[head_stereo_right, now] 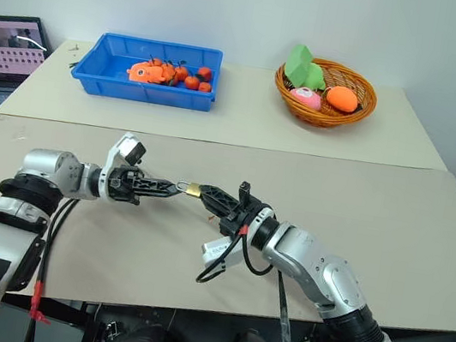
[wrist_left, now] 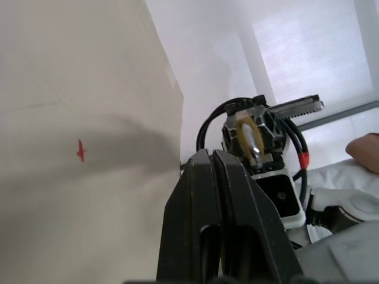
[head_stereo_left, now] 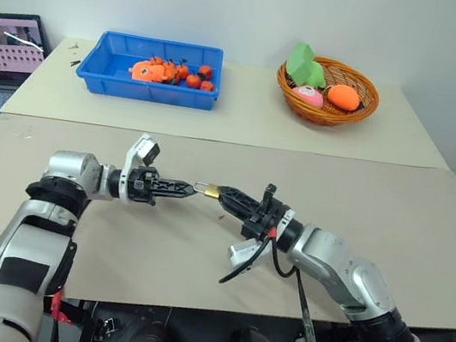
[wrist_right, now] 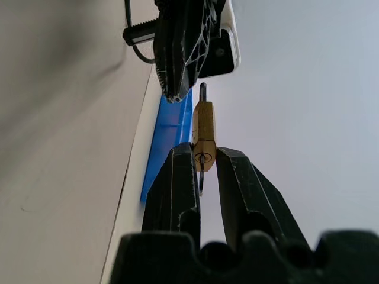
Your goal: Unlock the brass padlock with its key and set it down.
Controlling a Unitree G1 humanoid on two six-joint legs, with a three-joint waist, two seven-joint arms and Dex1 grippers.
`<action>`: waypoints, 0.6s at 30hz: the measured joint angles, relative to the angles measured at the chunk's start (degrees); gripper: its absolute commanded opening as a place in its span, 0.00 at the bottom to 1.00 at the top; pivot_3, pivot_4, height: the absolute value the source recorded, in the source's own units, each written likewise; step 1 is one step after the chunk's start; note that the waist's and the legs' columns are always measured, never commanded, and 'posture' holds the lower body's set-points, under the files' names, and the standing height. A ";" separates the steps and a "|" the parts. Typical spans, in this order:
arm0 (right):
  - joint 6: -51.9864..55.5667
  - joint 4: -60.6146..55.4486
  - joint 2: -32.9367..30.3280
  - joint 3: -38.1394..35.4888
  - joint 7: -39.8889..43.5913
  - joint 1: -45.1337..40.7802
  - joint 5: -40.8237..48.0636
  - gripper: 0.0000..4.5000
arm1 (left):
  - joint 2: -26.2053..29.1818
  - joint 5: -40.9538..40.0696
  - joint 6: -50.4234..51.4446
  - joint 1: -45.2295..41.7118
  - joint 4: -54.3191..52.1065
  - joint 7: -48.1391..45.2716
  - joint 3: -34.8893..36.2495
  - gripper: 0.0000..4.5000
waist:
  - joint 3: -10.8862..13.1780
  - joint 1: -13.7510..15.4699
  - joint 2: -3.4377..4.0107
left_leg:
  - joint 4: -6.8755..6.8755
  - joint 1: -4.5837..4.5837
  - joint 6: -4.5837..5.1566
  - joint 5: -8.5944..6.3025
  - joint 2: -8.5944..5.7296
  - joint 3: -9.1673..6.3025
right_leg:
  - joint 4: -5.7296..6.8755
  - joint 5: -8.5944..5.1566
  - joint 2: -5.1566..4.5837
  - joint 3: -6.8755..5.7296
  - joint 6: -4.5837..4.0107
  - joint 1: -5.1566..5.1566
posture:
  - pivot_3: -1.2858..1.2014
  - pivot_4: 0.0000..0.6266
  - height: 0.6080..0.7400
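Right gripper: jaws closed on the brass padlock, gripping its body.
Left gripper: jaws fully closed, tips at the padlock's shackle end; held item not discernible.
Brass padlock: in the air between both grippers, above the worktop.
Behind: blue bin, wicker basket.

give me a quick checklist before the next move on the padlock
1. Right gripper shut on the brass padlock: ok.
2. Padlock held off the table, between both arms: ok.
3. Keyhole faces back between the right gripper's fingers: ok.
4. Left gripper shut, its tips at the shackle end: ok.
5. Key in the left gripper: cannot tell.
6. Shackle released: cannot tell.
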 measured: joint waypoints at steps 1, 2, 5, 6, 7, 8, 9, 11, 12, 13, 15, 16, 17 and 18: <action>-0.31 0.00 0.02 0.07 -0.61 -0.02 -0.19 0.02 | 0.14 -0.51 0.11 0.07 -0.52 -0.01 -0.47 0.02 | 0.00 0.02 0.00 | 0.01 0.00 0.00 0.00 0.00 0.00 | 0.01 0.00 -0.01 0.01 0.00 0.00 | 0.52 0.24 0.52; -0.72 0.04 0.03 0.10 -1.26 -0.14 -0.72 0.02 | 0.39 -1.10 0.07 0.16 -1.13 -0.02 -1.13 0.02 | 0.00 0.02 0.00 | 0.02 0.00 0.00 0.00 0.00 0.00 | 0.02 0.00 -0.01 0.01 0.00 0.00 | 0.52 0.24 0.52; -2.08 0.55 0.00 0.11 -3.17 -0.86 -2.20 0.02 | 0.64 -1.92 -0.22 0.17 -1.41 -0.03 -2.14 0.02 | 0.00 0.06 0.00 | 0.07 0.00 0.00 0.00 0.00 0.00 | 0.06 0.00 0.00 0.02 0.00 -0.01 | 0.52 0.24 0.52; -2.41 1.16 0.00 0.12 -3.55 -1.33 -2.46 0.02 | 0.64 -1.94 -0.60 0.17 -1.33 -0.04 -2.25 0.02 | 0.00 0.05 0.00 | 0.09 -0.01 0.00 0.00 0.00 0.01 | 0.08 -0.01 0.00 0.03 -0.01 -0.02 | 0.52 0.24 0.52; -2.48 1.49 -0.06 0.12 -3.82 -1.50 -2.79 0.02 | 0.64 -1.93 -1.21 0.17 -1.25 -0.04 -2.31 0.02 | 0.00 0.05 0.00 | 0.10 -0.01 0.00 0.00 0.00 0.01 | 0.08 -0.01 0.00 0.03 -0.01 -0.02 | 0.52 0.24 0.52; -2.64 1.82 -0.07 0.12 -4.06 -1.54 -3.00 0.02 | 0.64 -1.91 -1.58 0.16 -1.03 -0.04 -2.28 0.02 | 0.00 0.06 0.00 | 0.11 -0.01 0.00 0.00 0.00 0.01 | 0.09 -0.01 0.00 0.03 -0.01 -0.02 | 0.52 0.24 0.52; -2.76 2.04 -0.07 0.15 -4.17 -1.59 -3.20 0.02 | 0.64 -1.88 -1.63 0.16 -0.87 -0.05 -2.27 0.02 | 0.00 0.05 0.00 | 0.11 -0.01 0.00 0.00 0.00 0.01 | 0.10 -0.01 0.00 0.03 -0.01 -0.02 | 0.52 0.24 0.52; -3.05 2.73 -0.07 0.21 -4.40 -1.68 -3.39 0.02 | 0.62 -1.78 -1.76 0.06 -0.08 -0.07 -2.03 0.02 | 0.00 0.05 0.00 | 0.11 -0.01 0.00 0.00 0.00 0.01 | 0.10 -0.01 0.00 0.03 -0.01 -0.03 | 0.52 0.24 0.52; -3.26 2.95 -0.09 0.21 -4.51 -1.80 -3.41 0.02 | 0.62 -1.72 -1.79 0.02 0.11 -0.08 -1.89 0.02 | 0.00 0.05 0.00 | 0.11 -0.02 0.00 0.00 0.00 0.02 | 0.10 -0.01 0.00 0.03 -0.01 -0.03 | 0.52 0.24 0.52; -3.58 3.16 -0.12 0.20 -4.66 -1.93 -3.41 0.02 | 0.60 -1.66 -1.79 -0.01 0.13 -0.08 -1.77 0.02 | 0.00 0.05 -0.01 | 0.11 -0.02 0.00 0.00 0.00 0.01 | 0.10 -0.01 0.00 0.03 -0.01 -0.03 | 0.52 0.24 0.52; -4.11 3.49 -0.41 0.21 -5.05 -2.00 -3.41 0.02 | 0.47 -1.51 -1.78 -0.21 0.15 -0.09 -1.33 0.02 | 0.00 0.05 -0.01 | 0.11 -0.02 0.00 0.00 0.00 0.01 | 0.10 -0.02 0.00 0.04 -0.01 -0.04 | 0.52 0.24 0.52; -4.29 3.71 -0.53 0.22 -5.14 -2.00 -3.41 0.02 | 0.45 -1.48 -1.78 -0.30 0.15 -0.09 -1.10 0.02 | 0.00 0.05 -0.01 | 0.11 -0.02 0.00 0.00 0.00 0.02 | 0.10 -0.02 0.00 0.04 -0.01 -0.04 | 0.52 0.24 0.52; -4.50 3.93 -0.55 0.25 -5.28 -2.00 -3.42 0.02 | 0.44 -1.31 -1.78 -0.32 0.16 -0.09 -0.94 0.02 | 0.00 0.05 -0.01 | 0.11 -0.02 0.00 0.00 0.00 0.02 | 0.10 -0.02 0.00 0.04 -0.01 -0.04 | 0.52 0.24 0.52; -4.71 4.10 -0.57 0.36 -5.31 -2.00 -3.43 0.02 | 0.41 -0.92 -1.81 -0.32 0.20 -0.09 -0.81 0.02 | 0.00 0.05 -0.01 | 0.11 -0.02 0.00 0.00 0.00 0.02 | 0.11 -0.02 0.00 0.04 -0.01 -0.04 | 0.52 0.24 0.52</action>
